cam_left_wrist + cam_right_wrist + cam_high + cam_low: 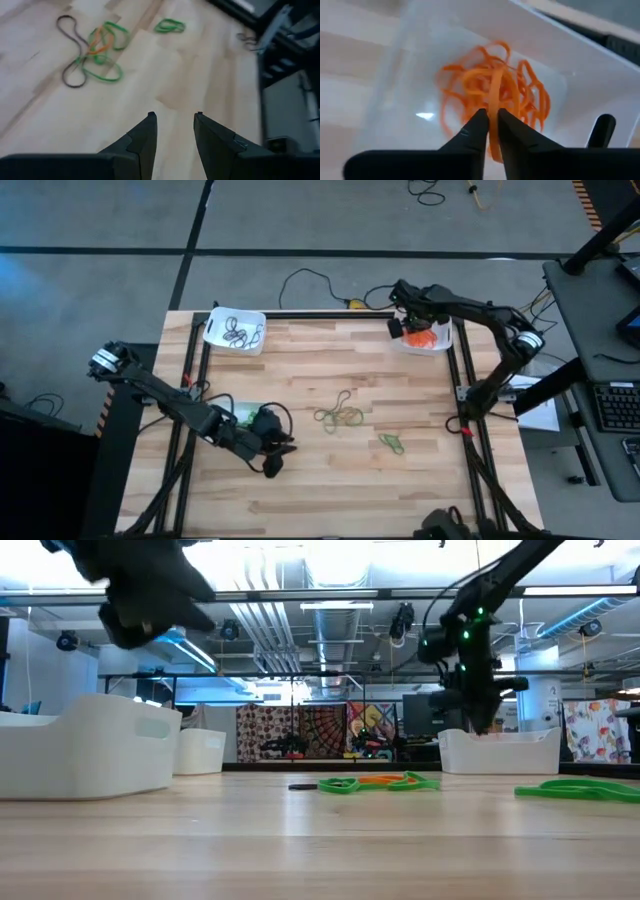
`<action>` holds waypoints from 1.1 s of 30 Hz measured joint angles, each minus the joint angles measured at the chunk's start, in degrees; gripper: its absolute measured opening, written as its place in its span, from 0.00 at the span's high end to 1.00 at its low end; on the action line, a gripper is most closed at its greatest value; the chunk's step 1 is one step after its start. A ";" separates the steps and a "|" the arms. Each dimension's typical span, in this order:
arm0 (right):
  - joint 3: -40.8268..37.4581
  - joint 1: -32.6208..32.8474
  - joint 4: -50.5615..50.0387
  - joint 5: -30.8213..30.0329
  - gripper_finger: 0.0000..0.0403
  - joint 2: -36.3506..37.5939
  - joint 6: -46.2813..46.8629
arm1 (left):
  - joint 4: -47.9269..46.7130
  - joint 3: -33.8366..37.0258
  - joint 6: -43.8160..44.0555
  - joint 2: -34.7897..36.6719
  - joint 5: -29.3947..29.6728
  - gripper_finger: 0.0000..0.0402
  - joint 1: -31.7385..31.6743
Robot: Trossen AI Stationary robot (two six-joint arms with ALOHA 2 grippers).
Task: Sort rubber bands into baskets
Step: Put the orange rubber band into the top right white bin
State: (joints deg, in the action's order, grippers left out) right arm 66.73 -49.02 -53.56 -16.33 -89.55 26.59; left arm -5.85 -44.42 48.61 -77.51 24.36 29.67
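Thin orange rubber band (493, 107) hangs lengthwise between right gripper (490, 116) fingers, nearly closed, pinching it above orange pile in white shallow plastic basket (441, 340) at table's far right corner. Left gripper (173, 118) partly spread, empty, over bare wood.

You've got orange rubber bands (495, 95) in a white basket (420, 75), green ones (169, 25) on the pale wood surface (150, 75).
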 joint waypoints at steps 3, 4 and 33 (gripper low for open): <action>-1.48 -1.90 -0.15 -0.17 0.83 -1.34 1.22 | -1.42 -0.96 0.39 2.77 -0.45 0.71 0.33; -1.94 -2.36 0.04 -0.25 0.80 -1.51 1.58 | -2.01 -1.47 0.40 3.98 -0.47 0.71 0.39; -8.45 55.04 27.71 6.73 0.73 6.80 -11.66 | -11.15 -10.35 -17.61 22.29 6.52 0.71 1.64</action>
State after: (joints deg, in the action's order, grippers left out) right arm 58.28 6.02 -25.85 -9.61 -82.75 14.92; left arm -16.99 -54.76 31.00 -55.22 30.89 31.31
